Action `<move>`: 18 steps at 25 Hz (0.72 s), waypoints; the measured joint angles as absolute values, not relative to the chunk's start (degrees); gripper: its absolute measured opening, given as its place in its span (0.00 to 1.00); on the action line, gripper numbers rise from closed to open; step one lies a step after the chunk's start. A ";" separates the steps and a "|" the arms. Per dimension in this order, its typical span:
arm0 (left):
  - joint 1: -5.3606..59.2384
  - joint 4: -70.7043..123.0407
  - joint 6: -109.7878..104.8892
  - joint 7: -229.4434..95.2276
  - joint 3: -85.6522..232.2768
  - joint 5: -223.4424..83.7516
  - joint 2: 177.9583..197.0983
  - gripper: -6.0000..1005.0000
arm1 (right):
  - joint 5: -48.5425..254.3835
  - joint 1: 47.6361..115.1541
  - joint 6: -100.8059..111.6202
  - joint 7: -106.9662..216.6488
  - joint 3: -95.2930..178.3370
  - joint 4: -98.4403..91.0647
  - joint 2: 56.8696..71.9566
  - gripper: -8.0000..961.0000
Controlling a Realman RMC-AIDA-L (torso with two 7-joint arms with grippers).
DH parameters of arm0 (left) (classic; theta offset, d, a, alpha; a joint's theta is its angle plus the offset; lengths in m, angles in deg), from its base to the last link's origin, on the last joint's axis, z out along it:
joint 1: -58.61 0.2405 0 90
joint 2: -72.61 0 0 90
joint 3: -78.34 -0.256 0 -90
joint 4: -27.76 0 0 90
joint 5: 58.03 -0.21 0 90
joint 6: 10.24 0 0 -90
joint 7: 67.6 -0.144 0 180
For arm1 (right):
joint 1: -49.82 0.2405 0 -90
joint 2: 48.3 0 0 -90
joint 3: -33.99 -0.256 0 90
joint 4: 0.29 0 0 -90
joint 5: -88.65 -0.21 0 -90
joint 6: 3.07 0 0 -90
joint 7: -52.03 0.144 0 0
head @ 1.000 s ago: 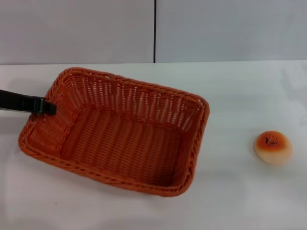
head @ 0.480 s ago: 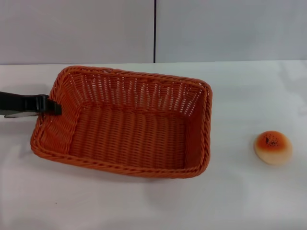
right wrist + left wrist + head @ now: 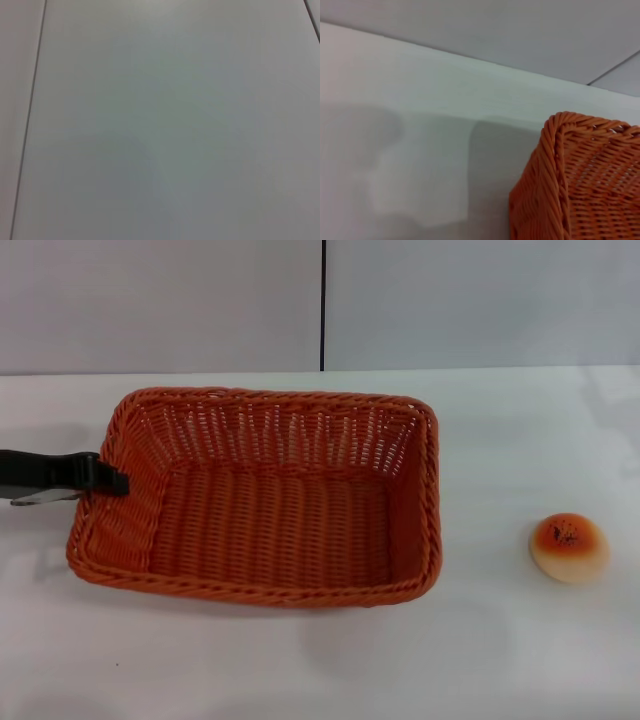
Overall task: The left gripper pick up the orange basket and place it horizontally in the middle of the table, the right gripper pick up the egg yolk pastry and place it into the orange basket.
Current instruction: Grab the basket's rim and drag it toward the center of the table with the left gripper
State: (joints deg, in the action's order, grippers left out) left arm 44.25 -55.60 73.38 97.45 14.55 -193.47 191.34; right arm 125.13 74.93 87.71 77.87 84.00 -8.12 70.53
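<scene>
Bare table (image 3: 500,660) around egg yolk pastry (image 3: 569,548) (well apart from orange basket (image 3: 265,498)); approach unobstructed.

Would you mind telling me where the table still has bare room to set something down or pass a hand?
The table is bare along the near edge in front of the orange basket, between the basket and the egg yolk pastry, and behind the basket toward the wall. It is crowded at the basket's left rim, where the left gripper is shut on it.
</scene>
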 joint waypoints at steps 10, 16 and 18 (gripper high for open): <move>45.33 -56.58 74.93 96.35 14.53 -191.68 190.83 0.17 | 125.13 75.40 87.52 77.87 84.12 -8.12 70.53 0.67; 44.31 -56.65 76.38 95.19 14.98 -191.59 190.80 0.17 | 125.12 75.54 87.35 77.87 84.34 -8.12 70.53 0.67; 44.23 -56.63 76.40 95.26 15.34 -191.64 190.80 0.17 | 125.12 75.59 87.35 77.87 84.36 -8.11 70.53 0.67</move>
State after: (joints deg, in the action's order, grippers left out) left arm 44.23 -56.63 76.40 95.26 15.34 -191.64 190.80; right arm 125.12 75.59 87.35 77.87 84.36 -8.11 70.53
